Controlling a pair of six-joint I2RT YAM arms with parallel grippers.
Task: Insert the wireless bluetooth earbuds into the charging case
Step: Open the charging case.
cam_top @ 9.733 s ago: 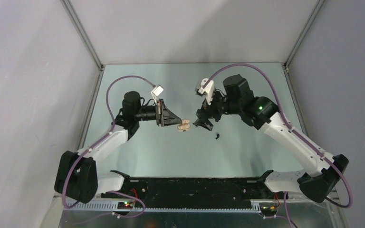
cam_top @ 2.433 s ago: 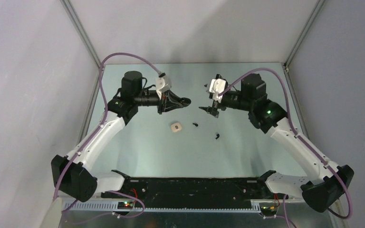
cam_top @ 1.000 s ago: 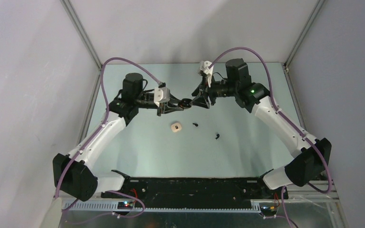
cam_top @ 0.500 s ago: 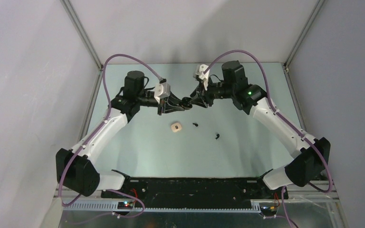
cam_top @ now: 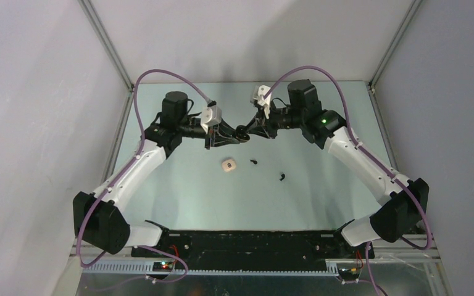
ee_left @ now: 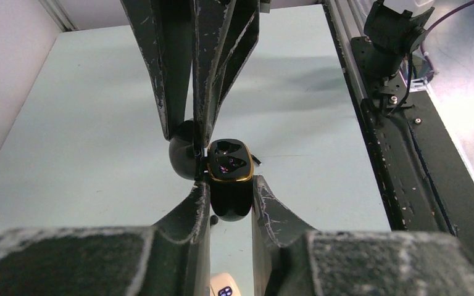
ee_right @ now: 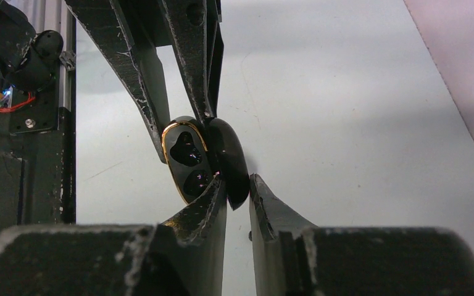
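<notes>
The charging case is black with a gold rim, hinged open, and held in the air above the table's middle. My left gripper is shut on its lower body. The two empty sockets face the right wrist camera. My right gripper comes from the opposite side and is shut on the raised black lid. From above, both grippers meet at the case. Two tiny black earbuds lie on the table below, one near the middle and the other further right.
A small beige case rests on the table just left of the nearer earbud, and it shows below the left fingers. The black base rail runs along the near edge. Metal frame posts stand at the back corners.
The right gripper's jaws have narrowed onto the case lid. Both arms have shifted noticeably, and the earbuds have not moved, but the beige case has gone from the left gripper to the table.
</notes>
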